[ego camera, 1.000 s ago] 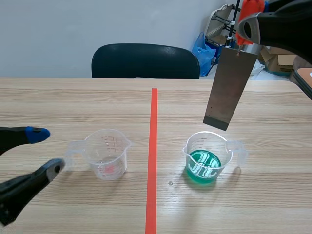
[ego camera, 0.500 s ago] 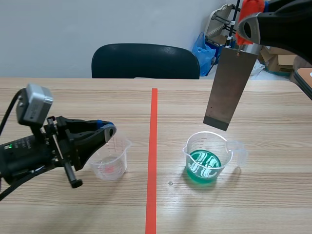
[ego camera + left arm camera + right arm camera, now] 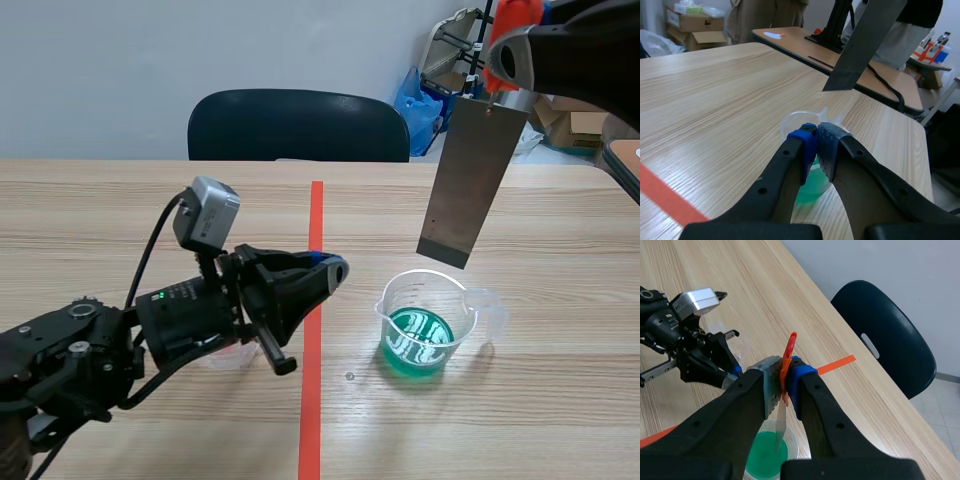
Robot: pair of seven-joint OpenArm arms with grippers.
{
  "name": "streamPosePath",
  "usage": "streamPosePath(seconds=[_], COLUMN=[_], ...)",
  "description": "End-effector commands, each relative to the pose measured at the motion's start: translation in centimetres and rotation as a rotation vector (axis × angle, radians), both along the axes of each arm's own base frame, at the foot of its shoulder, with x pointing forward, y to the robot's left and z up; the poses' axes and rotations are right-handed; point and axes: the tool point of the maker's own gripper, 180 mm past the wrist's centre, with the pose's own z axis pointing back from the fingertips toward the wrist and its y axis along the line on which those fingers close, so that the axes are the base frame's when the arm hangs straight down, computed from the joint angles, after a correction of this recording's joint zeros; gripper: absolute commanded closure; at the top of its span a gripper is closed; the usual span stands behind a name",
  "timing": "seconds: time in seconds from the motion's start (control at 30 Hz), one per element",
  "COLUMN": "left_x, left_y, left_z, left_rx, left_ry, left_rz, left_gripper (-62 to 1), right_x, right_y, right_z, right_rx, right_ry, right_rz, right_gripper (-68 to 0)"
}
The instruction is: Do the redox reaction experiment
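Right end effector (image 3: 782, 374) clamps metal plate (image 3: 470, 175); left end effector (image 3: 816, 137) closed.

Scene view: clear cup (image 3: 228, 357) nearly all hidden behind L arm (image 3: 120, 340), just a sliver shows; R arm (image 3: 585, 50) cut off at edge. L wrist view: plate (image 3: 862, 42) cut off partway up, green cup (image 3: 809, 180) partly behind L gripper (image 3: 816, 134). R wrist view: plate edge-on, face not visible; green cup partly under R gripper (image 3: 785, 369), rest cut off.
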Motion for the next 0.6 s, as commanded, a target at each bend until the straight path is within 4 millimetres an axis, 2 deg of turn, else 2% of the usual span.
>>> streamPosePath(seconds=[0.0, 0.33, 0.57], left_x=[0.5, 1.4, 1.2], left_y=[-0.9, -4.2, -5.1], left_z=[1.6, 2.7, 2.9], left_rx=[-0.042, -0.056, -0.064], left_ry=[-0.029, -0.054, -0.044], left_rz=[-0.008, 0.008, 0.0], left_gripper=[-2.6, -2.6, -2.6], right_x=[-0.3, -0.3, -0.3], right_y=[0.3, 0.3, 0.3], right_z=[0.9, 0.9, 0.9], right_rx=[0.006, 0.006, 0.006], right_ry=[-0.027, -0.027, -0.027], right_rz=[0.024, 0.024, 0.024], right_gripper=[-0.6, -0.6, -0.6])
